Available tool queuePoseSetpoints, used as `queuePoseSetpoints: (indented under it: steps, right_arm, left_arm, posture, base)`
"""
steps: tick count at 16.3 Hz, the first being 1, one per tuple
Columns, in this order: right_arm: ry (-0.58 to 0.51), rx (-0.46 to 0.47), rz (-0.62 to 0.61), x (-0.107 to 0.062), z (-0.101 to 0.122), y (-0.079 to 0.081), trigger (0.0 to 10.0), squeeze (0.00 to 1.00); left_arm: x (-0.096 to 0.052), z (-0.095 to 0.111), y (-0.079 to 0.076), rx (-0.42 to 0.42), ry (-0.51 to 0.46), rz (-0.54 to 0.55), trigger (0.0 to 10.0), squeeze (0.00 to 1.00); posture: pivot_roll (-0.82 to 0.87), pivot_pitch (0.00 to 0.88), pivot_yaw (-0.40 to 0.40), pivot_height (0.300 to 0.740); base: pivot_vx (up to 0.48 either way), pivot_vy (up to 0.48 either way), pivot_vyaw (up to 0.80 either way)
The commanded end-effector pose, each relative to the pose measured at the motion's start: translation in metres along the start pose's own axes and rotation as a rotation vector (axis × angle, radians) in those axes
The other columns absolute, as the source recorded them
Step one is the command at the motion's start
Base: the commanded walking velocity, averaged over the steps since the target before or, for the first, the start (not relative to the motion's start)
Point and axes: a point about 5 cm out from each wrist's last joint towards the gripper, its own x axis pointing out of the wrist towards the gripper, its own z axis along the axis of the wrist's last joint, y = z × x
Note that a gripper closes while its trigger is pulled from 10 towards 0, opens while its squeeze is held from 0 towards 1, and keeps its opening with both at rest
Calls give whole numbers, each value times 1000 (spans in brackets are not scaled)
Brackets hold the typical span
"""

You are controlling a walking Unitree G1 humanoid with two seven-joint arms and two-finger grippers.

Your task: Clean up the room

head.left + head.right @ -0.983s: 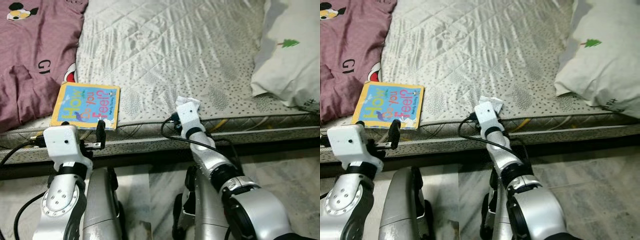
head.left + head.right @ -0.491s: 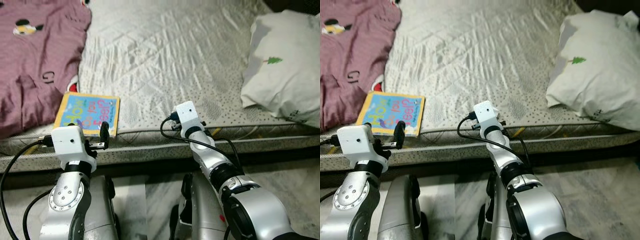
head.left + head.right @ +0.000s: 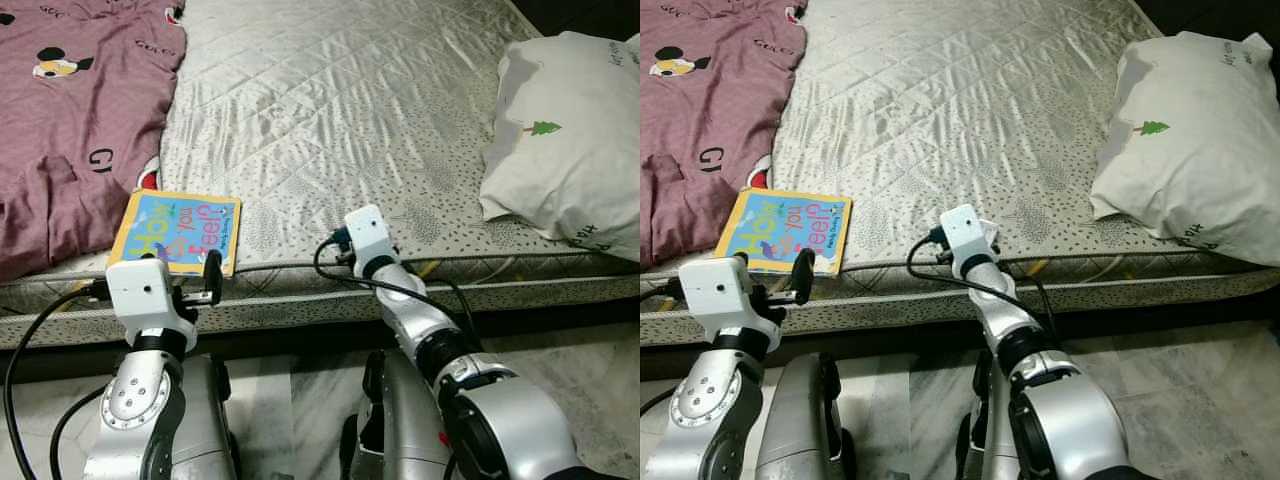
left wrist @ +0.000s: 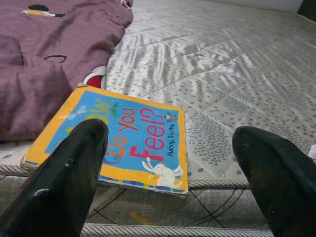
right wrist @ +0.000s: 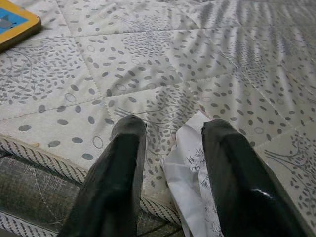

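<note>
A crumpled white scrap of paper with small printed writing lies at the near edge of the grey quilted mattress, just past the piped border. The right gripper hangs over it with its two black fingers spread apart, the paper showing in the gap between them and not pinched. From the head cameras the scrap peeks out just beyond the white wrist housing of the right arm.

To the robot's left along the same edge lies a square children's board book with a yellow border and blue cover reading "How Do You Feel?", flat on the mattress and partly touching a maroon cartoon-print garment spread over the far left corner. The left gripper is open, its fingers wide apart, held just short of the book and not touching it.

A white pillow with a small green tree print rests on the right side of the bed, well apart from the paper
</note>
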Motion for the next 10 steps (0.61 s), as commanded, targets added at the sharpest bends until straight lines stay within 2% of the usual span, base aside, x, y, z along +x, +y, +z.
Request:
queuePoseSetpoints:
  steps: [1, 8, 9, 10]
  right_arm:
    - [64, -10, -11, -5, -17, -2, 10000, 1000]
    - [78, -35, -52, -7, -21, -1, 10000, 1000]
    - [82, -38, -54, -7, -22, 0, 10000, 0]
    - [95, -46, -54, -8, -25, 0, 10000, 0]
  left_arm:
    - [-5, 3, 0, -4, -6, -1, 10000, 0]
    - [-17, 6, 3, 4, 10, -2, 10000, 0]
    - [-19, 7, 3, 5, 11, -2, 10000, 0]
    - [-22, 6, 4, 7, 20, -1, 10000, 0]
  posture:
    - [193, 194, -68, 538]
    - [226, 262, -48, 538]
    - [231, 272, -46, 538]
    - [235, 281, -44, 538]
  base:
    - [0, 0, 0]
    - [0, 0, 0]
    - [0, 0, 0]
    - [0, 0, 0]
